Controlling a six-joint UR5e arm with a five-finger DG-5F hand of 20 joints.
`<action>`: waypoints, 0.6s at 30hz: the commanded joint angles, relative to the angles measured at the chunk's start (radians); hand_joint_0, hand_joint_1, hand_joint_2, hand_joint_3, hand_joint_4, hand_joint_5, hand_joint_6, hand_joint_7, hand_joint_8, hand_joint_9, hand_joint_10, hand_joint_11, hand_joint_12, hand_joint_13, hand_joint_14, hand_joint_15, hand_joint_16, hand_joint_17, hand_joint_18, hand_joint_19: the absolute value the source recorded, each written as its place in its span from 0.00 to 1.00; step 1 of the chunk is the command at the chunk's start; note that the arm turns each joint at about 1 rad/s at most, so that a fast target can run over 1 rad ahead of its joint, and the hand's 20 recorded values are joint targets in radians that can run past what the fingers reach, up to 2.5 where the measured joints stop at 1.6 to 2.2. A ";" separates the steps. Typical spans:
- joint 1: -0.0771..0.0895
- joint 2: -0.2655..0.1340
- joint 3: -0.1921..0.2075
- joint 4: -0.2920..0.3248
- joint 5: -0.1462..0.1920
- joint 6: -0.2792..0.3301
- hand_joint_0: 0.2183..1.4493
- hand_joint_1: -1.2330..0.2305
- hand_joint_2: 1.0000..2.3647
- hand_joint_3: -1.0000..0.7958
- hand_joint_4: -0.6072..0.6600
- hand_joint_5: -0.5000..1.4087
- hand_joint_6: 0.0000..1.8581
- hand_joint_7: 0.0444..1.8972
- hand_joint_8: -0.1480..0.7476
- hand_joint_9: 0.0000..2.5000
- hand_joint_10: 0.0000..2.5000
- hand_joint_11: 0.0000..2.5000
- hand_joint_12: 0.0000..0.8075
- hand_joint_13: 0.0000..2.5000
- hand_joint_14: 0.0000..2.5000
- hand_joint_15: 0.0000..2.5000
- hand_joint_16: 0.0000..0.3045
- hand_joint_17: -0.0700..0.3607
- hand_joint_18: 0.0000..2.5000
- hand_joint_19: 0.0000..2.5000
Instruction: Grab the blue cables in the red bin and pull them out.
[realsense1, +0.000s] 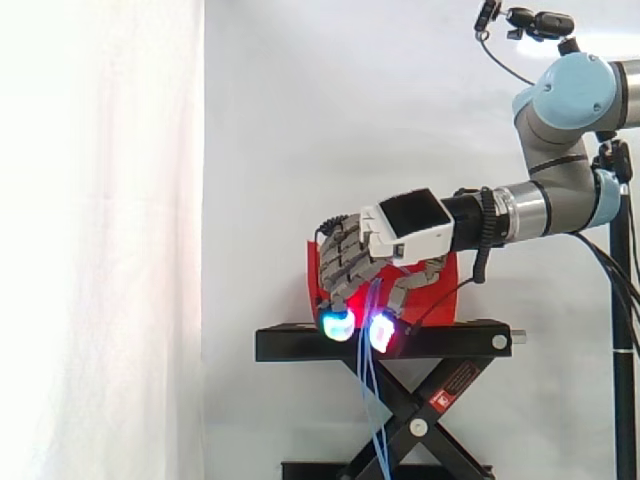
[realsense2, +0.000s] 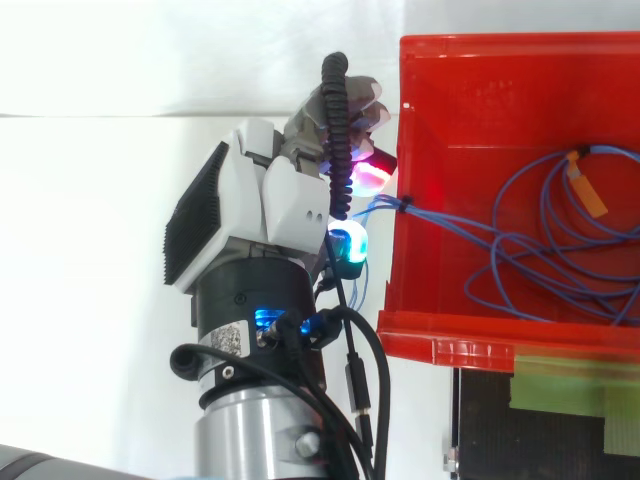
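The hand (realsense1: 402, 232) is closed: its fingers curl downward, and the blue cables (realsense1: 376, 400) are pinched between the glowing fingertips (realsense1: 338, 322). It sits just outside the red bin (realsense2: 470, 345), against the bin wall nearest it, above the front edge of the black stand (realsense1: 300, 342).

Procedure, as judged from this position:
- Hold the pinch firm, since the strands are thin and may slip.
- Draw the hand away from the bin, lifting slightly so the strands clear the wall top rather than drag on it.
- Watch the orange tag (realsense2: 588, 190), which may catch on the wall.

Orientation: the held strands cross the near wall and run lengthwise into the bin, ending in loose loops towards its far side. Their free ends hang straight down past the stand's front edge.
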 joint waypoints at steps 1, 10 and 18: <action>0.000 0.000 -0.003 0.003 0.000 0.001 0.47 0.23 0.00 0.00 0.59 0.69 0.02 0.40 0.48 0.33 0.01 0.45 0.47 0.30 0.01 0.28 0.16 0.42 0.23 0.24; 0.000 0.000 -0.023 0.023 0.000 0.001 0.47 0.23 0.00 0.00 0.59 0.70 0.01 0.41 0.48 0.33 0.01 0.45 0.46 0.30 0.01 0.28 0.16 0.42 0.23 0.24; -0.002 0.000 -0.043 0.055 0.000 0.001 0.47 0.23 0.00 0.00 0.59 0.70 0.00 0.41 0.48 0.33 0.01 0.45 0.46 0.31 0.01 0.28 0.16 0.42 0.23 0.24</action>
